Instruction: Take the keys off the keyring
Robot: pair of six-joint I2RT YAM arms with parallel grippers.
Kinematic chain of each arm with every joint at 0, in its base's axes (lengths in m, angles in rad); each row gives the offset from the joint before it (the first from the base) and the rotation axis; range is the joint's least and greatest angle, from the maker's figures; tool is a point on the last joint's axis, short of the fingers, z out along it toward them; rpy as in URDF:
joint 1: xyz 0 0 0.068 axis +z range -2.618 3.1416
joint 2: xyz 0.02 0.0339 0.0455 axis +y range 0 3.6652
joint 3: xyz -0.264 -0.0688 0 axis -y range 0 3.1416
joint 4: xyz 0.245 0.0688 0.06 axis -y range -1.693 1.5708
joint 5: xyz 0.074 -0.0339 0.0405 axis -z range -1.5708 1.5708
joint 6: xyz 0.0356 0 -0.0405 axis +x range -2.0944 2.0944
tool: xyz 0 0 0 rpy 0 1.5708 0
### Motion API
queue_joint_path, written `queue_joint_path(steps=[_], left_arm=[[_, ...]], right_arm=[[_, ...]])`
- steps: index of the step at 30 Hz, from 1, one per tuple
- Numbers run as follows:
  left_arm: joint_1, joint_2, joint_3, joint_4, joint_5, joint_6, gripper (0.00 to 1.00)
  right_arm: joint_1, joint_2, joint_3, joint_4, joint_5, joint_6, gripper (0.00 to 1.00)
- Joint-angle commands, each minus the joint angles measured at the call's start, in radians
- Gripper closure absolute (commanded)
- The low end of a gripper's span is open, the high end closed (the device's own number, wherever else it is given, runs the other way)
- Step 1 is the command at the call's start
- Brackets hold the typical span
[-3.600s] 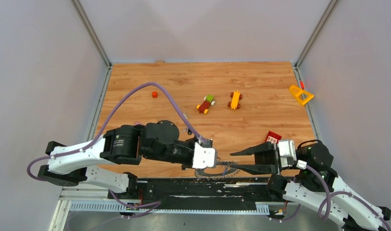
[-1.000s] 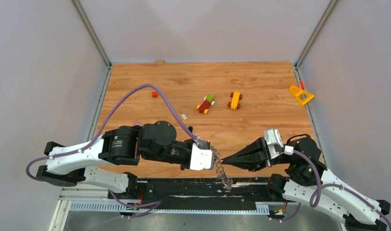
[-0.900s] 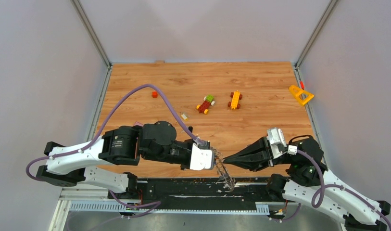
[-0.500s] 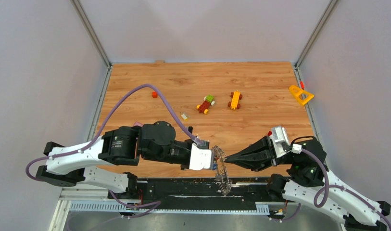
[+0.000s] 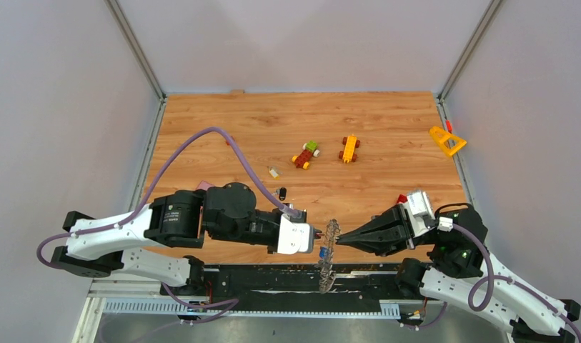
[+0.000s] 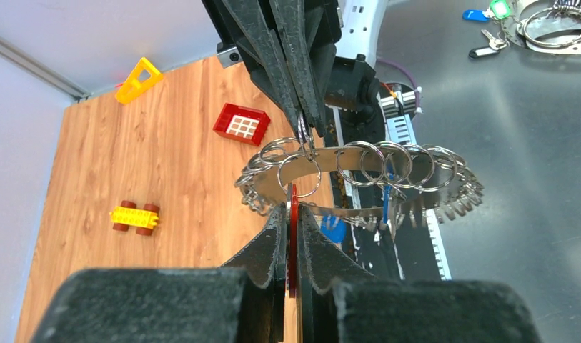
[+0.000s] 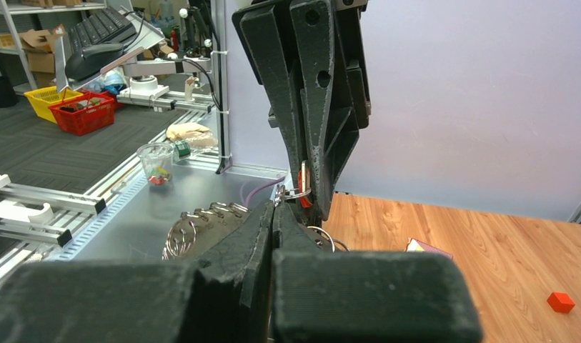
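The keyring (image 5: 328,254) hangs edge-on in the air over the table's near edge, between both arms. In the left wrist view it is a flat silver band (image 6: 359,158) strung with several small split rings. My left gripper (image 6: 293,209) is shut on a red key (image 6: 293,239) that hangs from one small ring. My right gripper (image 7: 275,207) reaches in from the opposite side, shut on the keyring's rim at a small ring beside the red key (image 7: 303,191). A blue key (image 6: 334,230) dangles under the band. In the top view the left gripper (image 5: 316,241) and right gripper (image 5: 338,241) almost meet.
Two toy block vehicles (image 5: 306,153) (image 5: 349,148) stand mid-table, a yellow plastic triangle (image 5: 447,141) at the far right edge. A red block (image 6: 241,123) lies behind my right arm. Small bits (image 5: 274,172) (image 5: 282,193) lie near the left arm. Spare rings and keys (image 6: 552,21) lie off the table.
The keyring has swung from leaning right at its bottom to hanging nearly straight, with a blue key now showing. The left gripper hardly moved. It stayed shut, and the right gripper closed.
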Motion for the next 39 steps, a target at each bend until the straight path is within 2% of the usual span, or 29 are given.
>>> queue_joint_path(steps=[1, 12, 25, 39], left_arm=[[-0.001, -0.033, 0.002, 0.026, -0.041, -0.004, 1.00], [-0.001, -0.040, 0.011, 0.035, -0.083, 0.012, 1.00], [0.000, -0.032, 0.025, 0.033, -0.109, 0.010, 1.00], [-0.001, -0.041, 0.031, 0.034, -0.113, 0.000, 1.00]], right_arm=[[0.001, -0.007, 0.007, 0.067, -0.070, -0.008, 1.00], [0.001, 0.017, 0.038, -0.038, -0.126, -0.077, 1.00], [0.001, 0.058, 0.116, -0.253, -0.133, -0.237, 1.00], [0.000, 0.068, 0.141, -0.333, -0.182, -0.370, 1.00]])
